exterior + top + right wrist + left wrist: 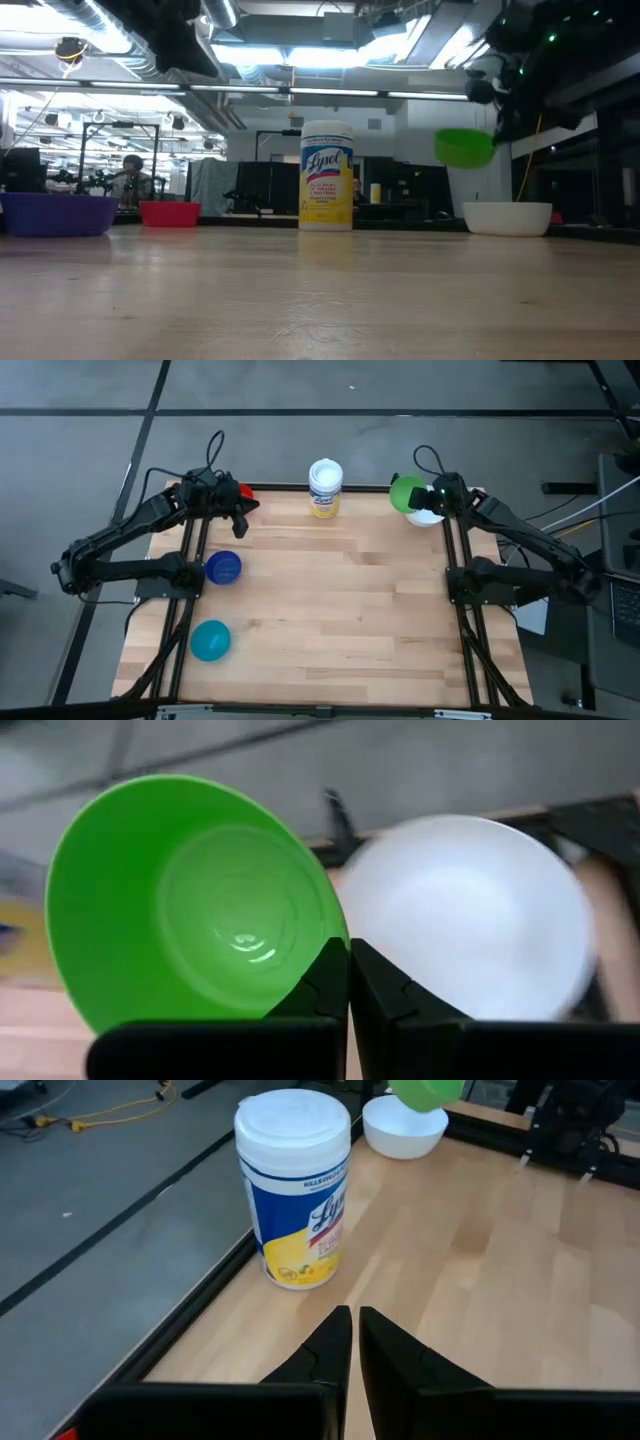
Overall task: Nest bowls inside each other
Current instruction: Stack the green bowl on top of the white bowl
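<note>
While the right gripper (349, 960) pinches the green bowl's (190, 900) rim above the white bowl (470, 915), the left gripper (355, 1330) hangs clenched, empty

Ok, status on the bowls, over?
Right gripper shut on green bowl, raised beside white bowl. Left gripper shut, empty. Nothing blocking.
</note>
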`<action>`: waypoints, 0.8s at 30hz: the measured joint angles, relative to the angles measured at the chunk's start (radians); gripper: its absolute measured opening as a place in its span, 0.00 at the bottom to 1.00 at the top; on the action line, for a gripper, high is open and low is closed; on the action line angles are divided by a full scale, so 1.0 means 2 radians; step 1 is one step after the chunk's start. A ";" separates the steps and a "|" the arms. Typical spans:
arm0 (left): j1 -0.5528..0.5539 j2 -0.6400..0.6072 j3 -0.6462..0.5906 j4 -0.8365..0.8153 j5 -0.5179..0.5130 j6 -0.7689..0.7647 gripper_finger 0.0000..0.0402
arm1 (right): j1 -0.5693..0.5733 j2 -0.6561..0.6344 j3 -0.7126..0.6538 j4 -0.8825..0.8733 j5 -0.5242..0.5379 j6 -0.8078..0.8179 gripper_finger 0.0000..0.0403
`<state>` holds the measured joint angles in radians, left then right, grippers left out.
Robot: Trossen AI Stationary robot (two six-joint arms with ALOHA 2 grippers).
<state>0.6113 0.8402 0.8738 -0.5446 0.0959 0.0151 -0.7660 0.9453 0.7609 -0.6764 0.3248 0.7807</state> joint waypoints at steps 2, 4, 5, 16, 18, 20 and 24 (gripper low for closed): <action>0.000 0.000 0.000 0.000 0.000 0.000 0.05 | -0.018 0.012 0.000 -0.014 0.000 -0.002 0.00; 0.000 0.000 0.000 0.000 0.000 -0.001 0.05 | -0.033 0.022 0.000 -0.025 0.000 -0.002 0.00; 0.000 0.000 0.000 0.000 0.000 -0.002 0.05 | -0.039 0.027 0.000 -0.027 0.000 0.001 0.00; 0.000 0.000 0.000 0.000 0.001 -0.010 0.05 | -0.107 0.061 0.000 -0.037 0.010 0.009 0.00; 0.000 0.000 0.000 0.000 0.001 -0.011 0.05 | -0.119 0.064 0.000 -0.045 0.013 0.007 0.00; 0.000 0.000 0.000 0.000 0.001 -0.014 0.05 | -0.132 0.066 0.000 -0.051 0.013 0.000 0.00; 0.000 0.000 0.000 0.000 0.002 -0.014 0.05 | -0.147 0.066 0.000 -0.049 0.004 -0.009 0.00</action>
<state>0.6113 0.8410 0.8738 -0.5453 0.0992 -0.0133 -1.0606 1.0767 0.7605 -0.7749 0.3337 0.7619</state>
